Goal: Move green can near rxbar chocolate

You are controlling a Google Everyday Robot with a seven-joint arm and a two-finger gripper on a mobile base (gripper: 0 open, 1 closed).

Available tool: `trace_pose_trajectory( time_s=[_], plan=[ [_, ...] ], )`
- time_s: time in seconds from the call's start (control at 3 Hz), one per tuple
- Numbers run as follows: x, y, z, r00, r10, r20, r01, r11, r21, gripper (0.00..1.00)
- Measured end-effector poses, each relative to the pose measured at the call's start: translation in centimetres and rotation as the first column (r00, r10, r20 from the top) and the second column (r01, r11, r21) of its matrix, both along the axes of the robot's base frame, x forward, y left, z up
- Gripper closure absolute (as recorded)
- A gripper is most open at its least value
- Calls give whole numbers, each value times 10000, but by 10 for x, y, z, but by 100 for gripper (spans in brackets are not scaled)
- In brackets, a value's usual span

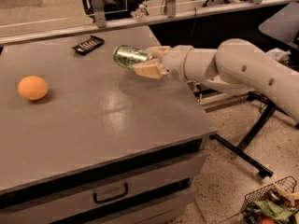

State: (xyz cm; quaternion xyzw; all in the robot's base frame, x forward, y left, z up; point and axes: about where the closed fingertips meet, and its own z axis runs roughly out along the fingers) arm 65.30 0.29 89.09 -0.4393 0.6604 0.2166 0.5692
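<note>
**A:** Start with the big things. What is there?

**B:** A grey table (117, 125) with drawers under its front edge. The robot's pale arm (243, 69) reaches in over it from the right.

**A:** And the gripper?

**B:** The gripper (144, 59) is over the far right part of the table, pointing left. Its jaws are closed around the green can (127, 56), one above and one below. They grip the end nearer the arm, and the other silver end sticks out free to the left.

**A:** Is the can on the table?

**B:** It looks held clear of it, lying on its side, with a soft shadow beneath.

**A:** What else?

**B:** An orange (32, 87) sits well apart at the left. The rxbar chocolate (88, 44) lies flat near the far edge, just left of the can and a little beyond it.

**A:** How will the can handle?

**B:** My guess is light and stiff along its length, but thin-walled, so a hard squeeze could dent it. The label is smooth, so it may slip, and on its side it could roll once let go. Taking it across the middle of the body seems safer than by an end.

**A:** So the set-down?

**B:** Low and gentle beside the wrapper, not on it, since the flat bar would likely slide if nudged
</note>
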Motion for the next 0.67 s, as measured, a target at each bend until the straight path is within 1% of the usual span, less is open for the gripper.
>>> trace_pose_trajectory(
  time_s=[0.33,0.67],
  plan=[
    [39,5,-7,9997,-196,-109,192,9992,-362,100],
    [72,16,-14,9998,-178,-28,177,9991,-394,100]
  ],
)
